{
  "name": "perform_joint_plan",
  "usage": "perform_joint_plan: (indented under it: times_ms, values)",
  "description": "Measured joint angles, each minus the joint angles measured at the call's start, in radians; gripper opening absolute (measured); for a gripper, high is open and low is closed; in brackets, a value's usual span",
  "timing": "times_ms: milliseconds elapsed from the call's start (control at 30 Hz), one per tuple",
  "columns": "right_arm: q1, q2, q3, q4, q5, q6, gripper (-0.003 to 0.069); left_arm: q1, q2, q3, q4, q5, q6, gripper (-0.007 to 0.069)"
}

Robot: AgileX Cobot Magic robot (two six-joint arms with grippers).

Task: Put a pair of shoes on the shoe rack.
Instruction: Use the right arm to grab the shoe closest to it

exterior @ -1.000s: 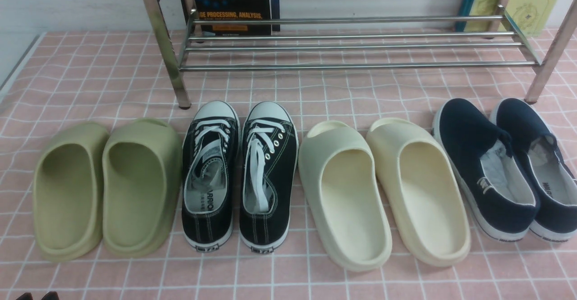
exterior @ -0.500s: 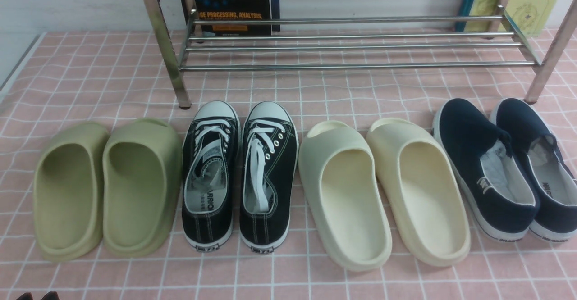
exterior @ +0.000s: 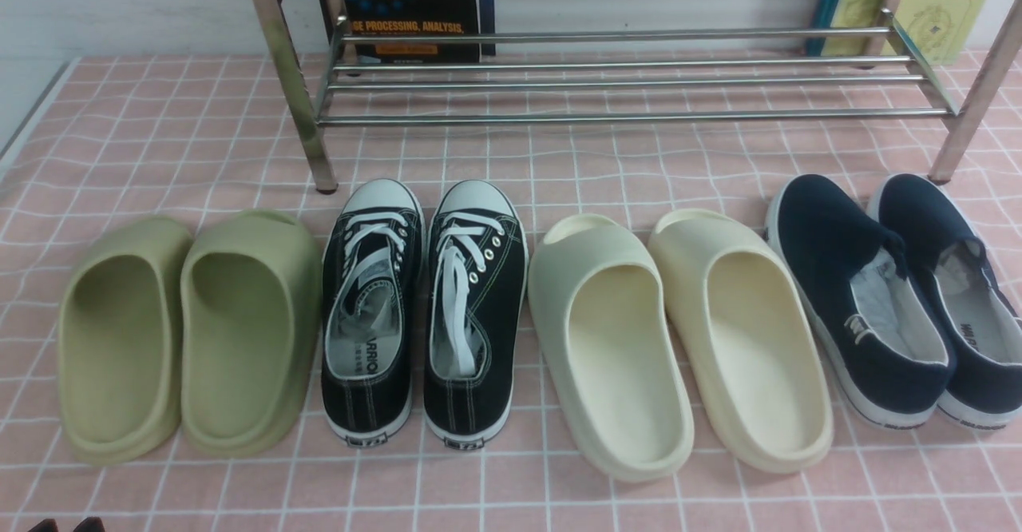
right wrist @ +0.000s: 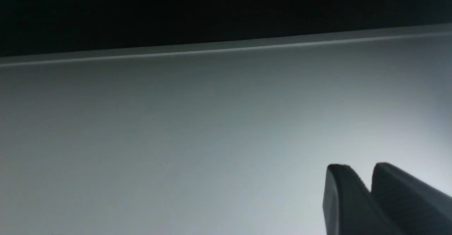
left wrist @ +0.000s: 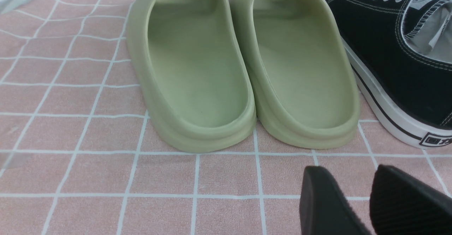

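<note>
The pair of shoes, two navy slip-ons with white soles, stands at the right end of the row: one shoe [exterior: 846,276] beside the other [exterior: 926,228], heels toward me. The chrome shoe rack [exterior: 623,117] stands behind the row with bare bars. My left gripper [exterior: 66,526] shows only as two dark tips at the bottom left edge. In the left wrist view it [left wrist: 344,171] hovers over the cloth with a narrow gap between its fingers, holding nothing. My right gripper [right wrist: 355,168] is partly open and empty, facing a plain grey surface; it is out of the front view.
In the same row stand olive green slides [exterior: 188,332] [left wrist: 243,69], black lace-up sneakers [exterior: 423,308] [left wrist: 399,62] and cream slides [exterior: 679,340]. Books lean behind the rack at left [exterior: 415,13] and right [exterior: 918,13]. The pink checked cloth [exterior: 160,133] ends at the left edge.
</note>
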Motion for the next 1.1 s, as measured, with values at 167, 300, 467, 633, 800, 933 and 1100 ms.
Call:
perform_joint_plan:
  times_ms: [167,300,467,633,800,933,1100]
  values:
    - [0.000,-0.001,-0.104,0.037,0.370,0.000,0.0134,0.000,0.000,0.000,0.000,0.000,0.000,0.0239]
    - [0.000,0.016,-0.281,0.056,0.748,-0.031,0.0079,0.000,0.000,0.000,0.000,0.000,0.000,0.0239]
    - [0.000,0.201,-0.502,0.056,1.154,-0.045,-0.0016,0.000,0.000,0.000,0.000,0.000,0.000,0.0239]
    - [0.000,0.528,-0.643,0.048,1.480,-0.050,-0.0013,0.000,0.000,0.000,0.000,0.000,0.000,0.0239]
    - [0.000,0.830,-0.656,0.080,1.674,-0.052,-0.0009,0.000,0.000,0.000,0.000,0.000,0.000,0.0239]
    - [0.000,0.976,-0.656,0.105,1.727,-0.052,-0.0006,0.000,0.000,0.000,0.000,0.000,0.000,0.0239]
    - [0.002,1.093,-0.656,0.199,1.729,-0.079,-0.0001,0.000,0.000,0.000,0.000,0.000,0.000,0.0239]
